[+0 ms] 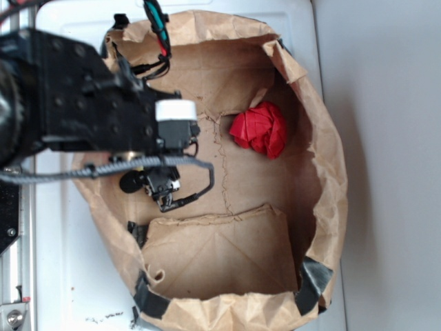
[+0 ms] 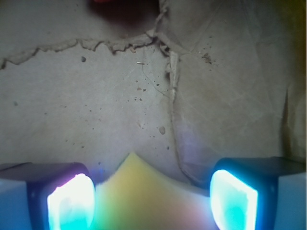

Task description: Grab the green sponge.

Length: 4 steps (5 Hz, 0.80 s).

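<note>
- Glowing pads of the gripper fill the lower corners of the wrist view, lit white and teal, one on each side.
- Between them sits the green sponge, showing only yellow foam with a peak pointing up the picture; its left edge meets the left pad, and its right edge meets the right pad.
- Jaws stand spread to either side of the sponge, not pressed together; whether they pinch it cannot be told.
- Beyond the sponge lies creased brown paper with a torn seam.
- From the exterior view, the black arm reaches into a brown paper bag laid open on the white bench.
- Its body hides the sponge there.
- Well apart from the arm, a red fabric ball rests on the bag's floor near the far wall.
</note>
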Each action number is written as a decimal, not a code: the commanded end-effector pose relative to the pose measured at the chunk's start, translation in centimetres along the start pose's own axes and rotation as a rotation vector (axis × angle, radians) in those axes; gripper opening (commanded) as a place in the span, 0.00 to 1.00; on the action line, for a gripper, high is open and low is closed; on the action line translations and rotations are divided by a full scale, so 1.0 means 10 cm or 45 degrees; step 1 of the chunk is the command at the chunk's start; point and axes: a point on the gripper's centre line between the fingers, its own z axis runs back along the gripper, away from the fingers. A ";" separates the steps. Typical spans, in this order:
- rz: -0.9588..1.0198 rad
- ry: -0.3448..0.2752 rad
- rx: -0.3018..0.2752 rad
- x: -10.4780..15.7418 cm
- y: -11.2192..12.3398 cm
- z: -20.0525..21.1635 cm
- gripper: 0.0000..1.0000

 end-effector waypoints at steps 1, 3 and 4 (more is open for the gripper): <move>0.000 -0.039 0.021 0.12 -0.01 0.00 1.00; 0.019 -0.037 0.027 0.15 -0.01 -0.02 0.00; 0.028 -0.038 0.028 0.16 0.00 -0.02 0.00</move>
